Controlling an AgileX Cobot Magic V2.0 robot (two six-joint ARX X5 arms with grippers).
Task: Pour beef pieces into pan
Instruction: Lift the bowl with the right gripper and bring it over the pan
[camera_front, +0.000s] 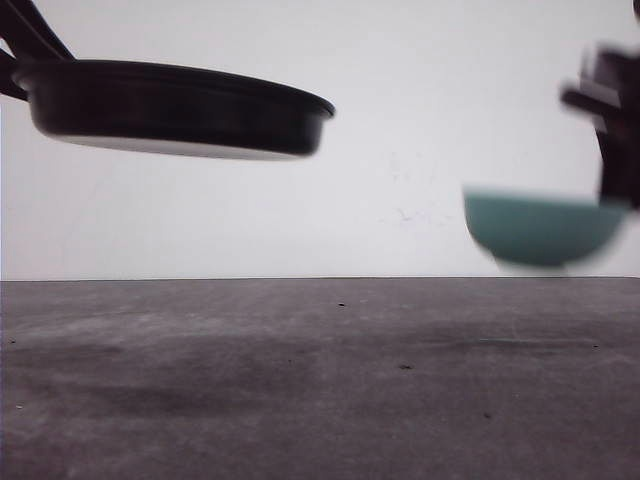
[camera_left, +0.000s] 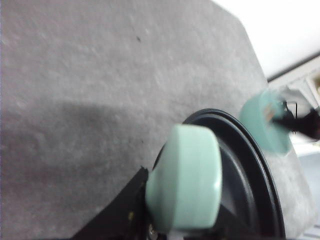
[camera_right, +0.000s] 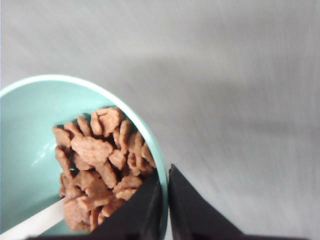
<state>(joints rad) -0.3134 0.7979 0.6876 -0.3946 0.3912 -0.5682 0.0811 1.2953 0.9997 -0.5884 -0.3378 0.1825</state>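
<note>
The black pan (camera_front: 175, 105) hangs in the air at the upper left, roughly level. My left gripper (camera_front: 12, 62) is shut on its mint-green handle (camera_left: 185, 182), with a black finger (camera_left: 122, 207) on each side of the handle. The pan's rim (camera_left: 252, 165) curves beyond it. To the right, lower than the pan, a teal bowl (camera_front: 540, 228) hangs above the table. My right gripper (camera_right: 165, 187) is shut on the bowl's rim (camera_right: 150, 145), one finger inside and one outside. The beef pieces (camera_right: 100, 160) lie heaped inside the bowl. Bowl and pan are apart.
The dark grey table (camera_front: 320, 380) spreads below both held things, with a white wall behind. A white strip (camera_right: 30, 225) lies in the bowl under the beef. From the left wrist, the bowl (camera_left: 265, 120) shows blurred beyond the pan.
</note>
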